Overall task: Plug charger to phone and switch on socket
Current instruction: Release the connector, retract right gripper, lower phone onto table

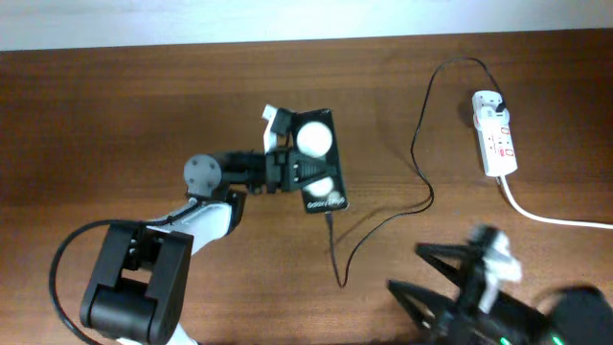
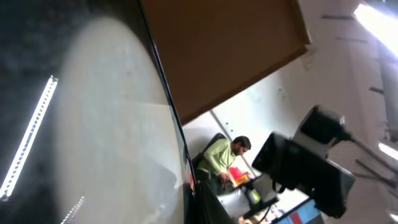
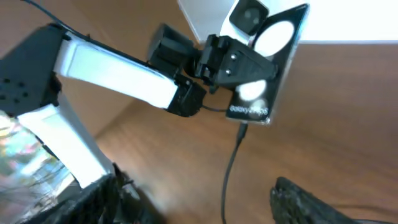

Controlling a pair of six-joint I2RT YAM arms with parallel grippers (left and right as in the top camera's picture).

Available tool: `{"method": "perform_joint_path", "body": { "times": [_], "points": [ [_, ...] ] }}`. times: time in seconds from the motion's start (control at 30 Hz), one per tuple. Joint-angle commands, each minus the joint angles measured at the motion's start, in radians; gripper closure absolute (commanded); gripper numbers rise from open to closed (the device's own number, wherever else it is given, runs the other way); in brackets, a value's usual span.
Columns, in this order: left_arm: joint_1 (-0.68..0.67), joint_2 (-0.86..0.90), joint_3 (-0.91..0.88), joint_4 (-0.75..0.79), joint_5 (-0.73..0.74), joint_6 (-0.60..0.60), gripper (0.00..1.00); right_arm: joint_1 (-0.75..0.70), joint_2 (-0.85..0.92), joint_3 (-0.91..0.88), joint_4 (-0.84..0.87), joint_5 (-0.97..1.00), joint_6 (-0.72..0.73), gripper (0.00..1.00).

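Note:
My left gripper [image 1: 292, 171] is shut on the phone [image 1: 322, 198], a black rectangle with two white round shapes, and holds it tilted above the table. The phone also shows in the right wrist view [image 3: 273, 74] and fills the left side of the left wrist view [image 2: 93, 124]. The charger cable [image 1: 421, 182] has its tip in the phone's lower end [image 3: 242, 130]. It loops across the table to a black plug [image 1: 500, 100] on the white socket strip [image 1: 496, 139]. My right gripper [image 1: 412, 270] is open and empty near the front edge, with the cable [image 3: 229, 174] running to the left of its fingers [image 3: 205, 205].
The strip's thick white cord [image 1: 556, 218] runs off to the right. The brown table [image 1: 115, 115] stretches to the left. A pale wall edge [image 1: 192, 24] borders the far side. The left arm's base [image 1: 134, 283] stands at the front left.

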Motion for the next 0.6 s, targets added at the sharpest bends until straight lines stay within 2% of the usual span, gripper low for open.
{"method": "perform_joint_path", "body": {
  "times": [0.0, 0.07, 0.17, 0.23, 0.33, 0.47, 0.57],
  "points": [
    [-0.035, -0.015, 0.185, -0.155, -0.09, 0.06, 1.0, -0.003, -0.09, 0.014, -0.104, 0.138, 0.019, 0.18],
    [-0.063, -0.015, 0.351, -0.572, -0.13, 0.343, 1.0, -0.003, -0.089, 0.015, -0.161, 0.143, 0.019, 0.18],
    [-0.094, -0.014, 0.525, -1.352, -0.303, 0.868, 1.0, -0.003, -0.089, 0.015, -0.186, 0.22, 0.019, 0.18],
    [-0.1, -0.008, 0.541, -1.594, -0.411, 1.061, 1.0, -0.003, -0.089, 0.015, -0.201, 0.265, 0.02, 0.18],
    [-0.1, 0.095, 0.541, -1.783, -0.468, 1.225, 1.0, -0.003, -0.089, 0.015, -0.216, 0.269, 0.019, 0.17],
    [-0.098, 0.309, 0.541, -1.835, -0.458, 1.246, 1.0, -0.003, -0.089, 0.014, -0.25, 0.268, 0.02, 0.18],
    [-0.083, 0.362, 0.541, -1.851, -0.468, 1.246, 1.0, -0.003, -0.08, 0.012, -0.254, 0.268, 0.037, 0.16]
  ]
}}
